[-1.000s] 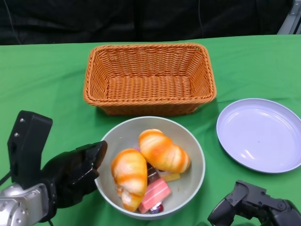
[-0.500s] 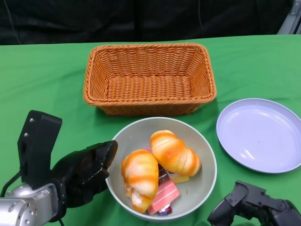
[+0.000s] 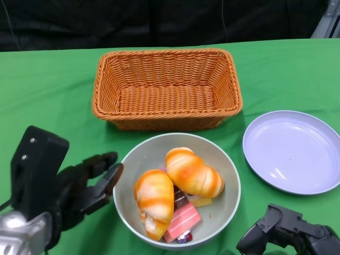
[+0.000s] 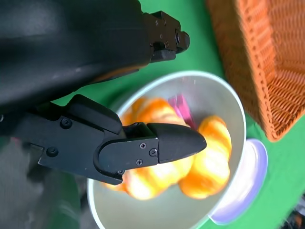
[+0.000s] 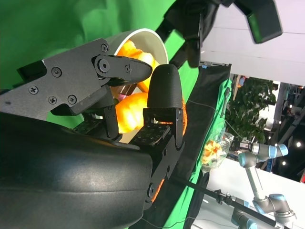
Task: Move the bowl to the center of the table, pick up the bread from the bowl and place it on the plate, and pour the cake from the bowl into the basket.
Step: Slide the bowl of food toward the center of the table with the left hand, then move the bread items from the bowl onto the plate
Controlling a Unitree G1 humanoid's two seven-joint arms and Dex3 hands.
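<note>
Green table [image 3: 53,95]: bowl [image 3: 143,154] with bread [image 3: 193,172], cake [image 3: 179,219]; left hand [image 3: 87,183] spread, empty.

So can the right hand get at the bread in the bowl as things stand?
Probably yes: the right hand is beside the bowl, and both bread rolls lie uncovered on top.

Robotics lab or demo hall, staged test setup. Surface [image 3: 48,85] covered in green cloth, black curtain [image 3: 159,21] as backdrop behind it. Right wrist view shows large open hall beyond: another robot arm [image 5: 259,157] with blue joints, black stand pole [image 5: 214,193], potted plant [image 5: 248,109], ceiling lights. Toy food props in bowl [image 3: 139,155], not real kitchen.
</note>
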